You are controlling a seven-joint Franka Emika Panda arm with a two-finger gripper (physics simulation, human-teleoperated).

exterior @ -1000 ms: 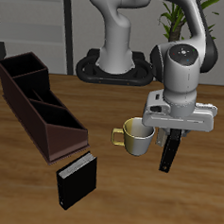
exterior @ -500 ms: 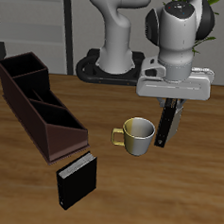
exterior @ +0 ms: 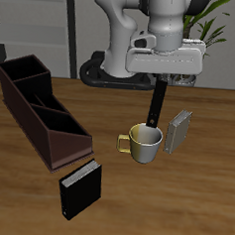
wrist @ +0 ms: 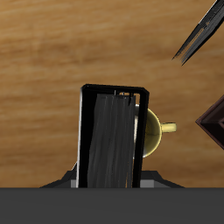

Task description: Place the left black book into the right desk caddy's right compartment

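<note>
My gripper (exterior: 161, 81) is shut on the top edge of the left black book (exterior: 157, 106), a slim plain black slab hanging upright in the air just above the mug's far rim. In the wrist view the book (wrist: 109, 136) fills the space between my fingers, with the gripper (wrist: 109, 178) shut at its end. The right desk caddy (exterior: 41, 109), a long dark maroon box with several cells, lies well off to the side; its cells look empty, and one corner shows in the wrist view (wrist: 214, 122).
A yellow mug (exterior: 144, 142) stands under the held book. A grey book (exterior: 178, 132) stands upright beside the mug. A black book with a pale page edge (exterior: 80, 189) stands near the table's front edge, beside the caddy's near end.
My gripper has risen with the black book and moved back and toward the caddy side. The book went from beside the mug to above it, uncovering the grey book.
</note>
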